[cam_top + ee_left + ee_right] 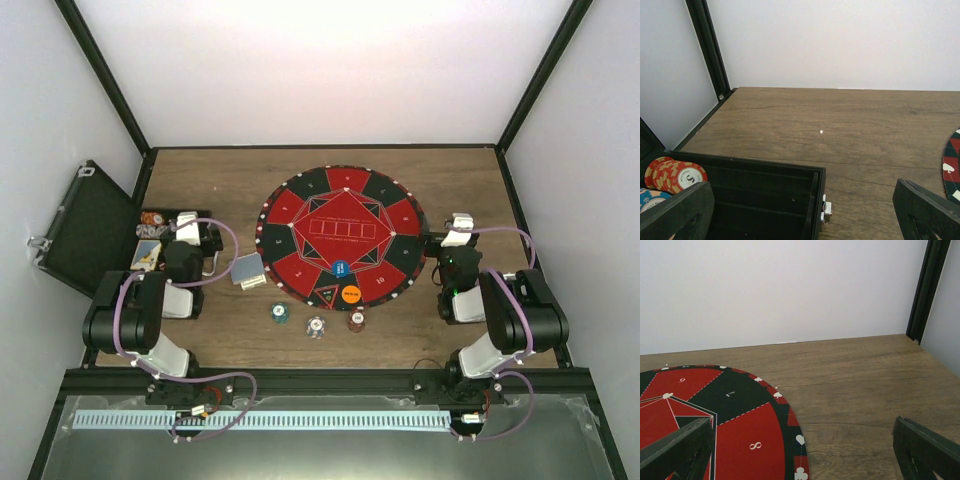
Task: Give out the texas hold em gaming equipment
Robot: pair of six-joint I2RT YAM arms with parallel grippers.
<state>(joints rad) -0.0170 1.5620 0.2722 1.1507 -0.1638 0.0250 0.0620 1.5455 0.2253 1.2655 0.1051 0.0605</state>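
Three poker chips (316,326) sit in a row on the counter (220,180) just off the mat's (290,208) near edge, between the arms. The card deck (248,271) lies just right of the left fingers (675,215) and well apart from the right fingers (925,450), so the left arm is nearer. Both pairs gape wide, empty.

Round red-and-black mat (343,233) mid-table (230,170), open black case (92,228) at left

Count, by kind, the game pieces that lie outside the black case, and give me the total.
Poker chips (single or stacked, cannot tell): 3
Button discs (one blue, one orange): 2
Card stack: 1
Total: 6
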